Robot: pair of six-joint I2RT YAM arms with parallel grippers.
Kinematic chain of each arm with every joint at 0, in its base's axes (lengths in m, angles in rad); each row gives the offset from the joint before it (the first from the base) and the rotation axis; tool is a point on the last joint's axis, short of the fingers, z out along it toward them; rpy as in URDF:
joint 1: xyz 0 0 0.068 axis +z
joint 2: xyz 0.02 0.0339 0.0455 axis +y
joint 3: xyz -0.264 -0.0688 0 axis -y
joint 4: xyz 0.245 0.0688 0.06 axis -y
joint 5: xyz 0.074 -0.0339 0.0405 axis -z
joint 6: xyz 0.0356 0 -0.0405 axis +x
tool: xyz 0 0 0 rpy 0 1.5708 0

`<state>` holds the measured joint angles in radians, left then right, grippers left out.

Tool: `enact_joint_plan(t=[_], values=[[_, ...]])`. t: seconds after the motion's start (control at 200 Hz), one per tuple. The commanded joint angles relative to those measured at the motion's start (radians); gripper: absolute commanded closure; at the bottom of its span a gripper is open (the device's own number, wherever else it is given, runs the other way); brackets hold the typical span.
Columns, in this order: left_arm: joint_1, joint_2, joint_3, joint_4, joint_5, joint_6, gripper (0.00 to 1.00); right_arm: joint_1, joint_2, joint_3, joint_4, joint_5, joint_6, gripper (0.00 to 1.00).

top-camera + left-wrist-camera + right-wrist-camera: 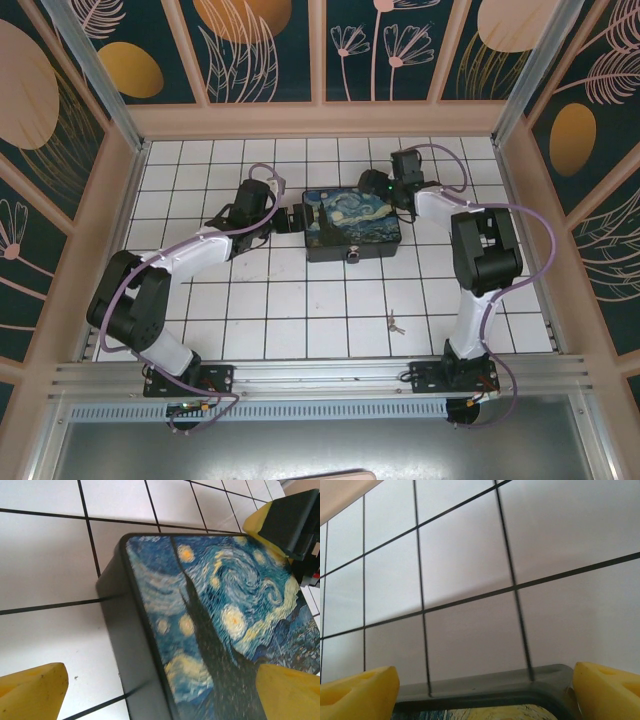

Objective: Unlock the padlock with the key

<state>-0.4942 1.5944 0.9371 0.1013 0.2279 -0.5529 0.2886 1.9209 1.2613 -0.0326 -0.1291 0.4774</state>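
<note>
Both grippers stood wide open and held nothing. The left gripper [288, 218] straddled the left end of the painted box [352, 226], one yellow finger [31, 694] out over the tiles and the other above the lid. The right gripper [386, 188] hovered at the box's far right corner; whether either touched the box could not be told. The padlock [352, 257] hung at the middle of the box's near wall. The key [395, 322] lay flat on the tiled floor [300, 300], well apart from the box and nearer the right arm's base. The step looked like settling the box. Done well, the left gripper would clamp that end squarely so the lock kept facing the bases, freeing the right for the key. So thin a key probably called for fingertips brought down steeply onto the tile and closed slowly. Open tiles lay between box and bases, and the side walls [120, 220] stood well off. But the key sat close to the right arm's own upright link and near the front rail [320, 375], so that wrist would have to fold back tightly.
</note>
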Motion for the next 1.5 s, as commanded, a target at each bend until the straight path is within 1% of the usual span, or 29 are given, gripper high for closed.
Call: enact_joint_plan(t=[0.0,0.07,0.11,0.24,0.275,0.325,0.395,0.47,0.505,0.631,0.676,0.771,0.836,0.871,0.991,1.021,1.046,1.091,1.156,1.256,1.346,1.496], values=[[-0.011,0.015,0.029,0.013,0.003,-0.025,0.04,-0.008,-0.009,0.027,0.004,0.023,0.017,0.09],[-0.013,0.011,0.029,-0.003,0.001,-0.019,0.05,-0.03,-0.048,0.034,-0.013,0.017,0.007,0.09],[-0.018,0.008,0.045,-0.027,-0.005,-0.012,0.06,-0.045,-0.075,0.043,-0.03,0.011,-0.003,0.07],[-0.068,-0.04,0.092,-0.164,-0.16,0.059,0.06,-0.079,-0.192,0.052,-0.106,-0.005,-0.042,0.07],[-0.077,-0.059,0.09,-0.193,-0.182,0.067,0.06,-0.085,-0.224,0.045,-0.14,-0.007,-0.046,0.08],[-0.081,-0.09,0.074,-0.226,-0.183,0.067,0.06,-0.089,-0.271,0.021,-0.197,0.011,-0.038,0.09],[-0.091,-0.145,0.042,-0.262,-0.18,0.049,0.06,-0.086,-0.371,-0.091,-0.233,0.025,-0.012,0.14],[-0.107,-0.222,-0.055,-0.282,-0.184,0.002,0.06,-0.083,-0.505,-0.239,-0.257,0.017,0.04,0.17],[-0.117,-0.26,-0.096,-0.289,-0.189,-0.022,0.06,-0.081,-0.565,-0.298,-0.282,0.017,0.068,0.21],[-0.138,-0.363,-0.222,-0.318,-0.186,-0.083,0.06,-0.055,-0.752,-0.402,-0.428,0.049,0.154,0.29],[-0.14,-0.378,-0.249,-0.335,-0.172,-0.093,0.06,-0.036,-0.808,-0.441,-0.445,0.042,0.192,0.32],[-0.145,-0.392,-0.288,-0.342,-0.141,-0.126,0.06,0.027,-0.897,-0.541,-0.452,0.041,0.288,0.41],[-0.156,-0.398,-0.299,-0.332,-0.148,-0.155,0.07,0.082,-0.936,-0.615,-0.441,0.036,0.35,0.52],[-0.17,-0.4,-0.295,-0.331,-0.16,-0.165,0.07,0.112,-0.95,-0.65,-0.434,0.03,0.378,0.55],[-0.209,-0.393,-0.271,-0.322,-0.161,-0.209,0.06,0.236,-0.981,-0.721,-0.459,0.077,0.475,0.54],[-0.224,-0.39,-0.262,-0.32,-0.162,-0.215,0.07,0.252,-0.986,-0.734,-0.468,0.089,0.497,0.54],[-0.236,-0.387,-0.256,-0.318,-0.166,-0.221,0.06,0.288,-0.988,-0.745,-0.472,0.096,0.512,0.54],[-0.255,-0.379,-0.249,-0.313,-0.172,-0.231,0.06,0.318,-0.989,-0.765,-0.476,0.104,0.533,0.54],[-0.274,-0.36,-0.247,-0.299,-0.168,-0.248,0.06,0.343,-0.987,-0.782,-0.489,0.127,0.551,0.54],[-0.301,-0.34,-0.244,-0.28,-0.159,-0.267,0.06,0.357,-0.992,-0.787,-0.519,0.16,0.563,0.54],[-0.31,-0.326,-0.238,-0.272,-0.151,-0.272,0.06,0.363,-1.006,-0.807,-0.534,0.159,0.581,0.57],[-0.31,-0.31,-0.215,-0.283,-0.162,-0.256,0.06,0.387,-1.033,-0.882,-0.514,0.149,0.627,0.59]])
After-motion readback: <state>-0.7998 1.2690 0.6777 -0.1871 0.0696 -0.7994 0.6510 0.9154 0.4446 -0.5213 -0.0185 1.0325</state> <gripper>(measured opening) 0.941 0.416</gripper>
